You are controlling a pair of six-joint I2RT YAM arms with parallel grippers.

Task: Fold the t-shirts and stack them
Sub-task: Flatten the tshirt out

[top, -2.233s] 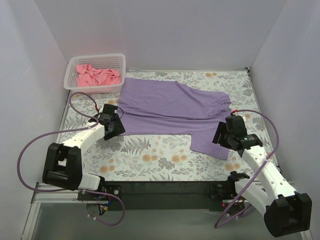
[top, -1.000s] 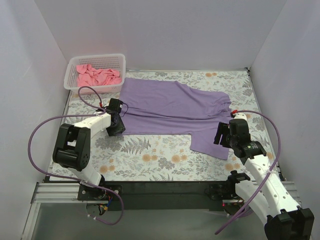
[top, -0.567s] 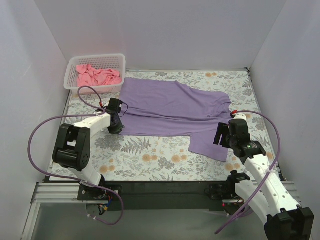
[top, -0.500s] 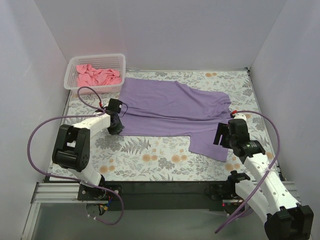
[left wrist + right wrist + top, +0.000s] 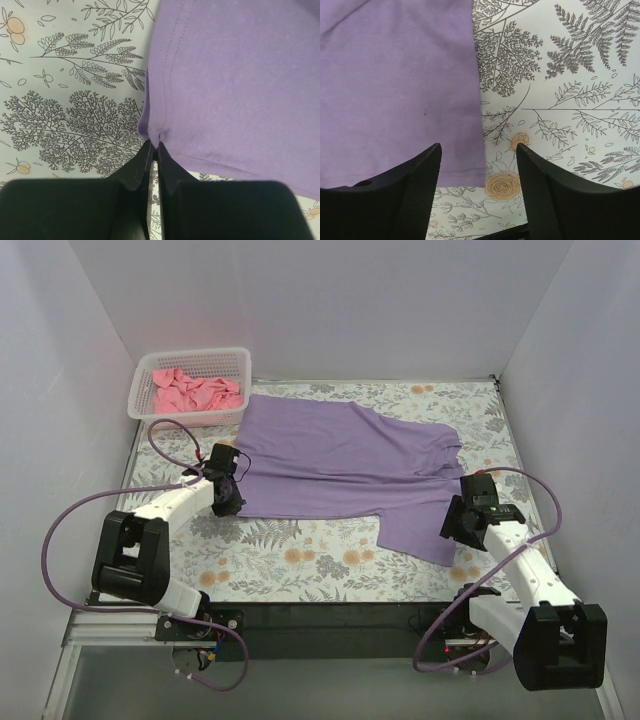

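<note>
A lavender t-shirt (image 5: 340, 455) lies spread flat across the middle of the floral tablecloth (image 5: 300, 545). My left gripper (image 5: 229, 496) is shut on the shirt's near-left corner; in the left wrist view the cloth (image 5: 230, 75) bunches into the pinched jaw tips (image 5: 154, 145). At the shirt's near-right corner my right gripper (image 5: 456, 527) is open. In the right wrist view it (image 5: 479, 146) straddles the hem corner (image 5: 395, 75), one finger over cloth and one over the tablecloth. A salmon-pink t-shirt (image 5: 195, 392) lies crumpled in the basket.
The white mesh basket (image 5: 186, 413) stands at the far left corner, touching the lavender shirt's far-left edge. White walls close in the left, back and right. Purple cables loop beside both arms. A black rail (image 5: 330, 615) runs along the near edge.
My left gripper has shut on the shirt's near-left corner. The right gripper slid toward the near-right hem corner and its jaws narrowed a little. The shirt has barely moved.
</note>
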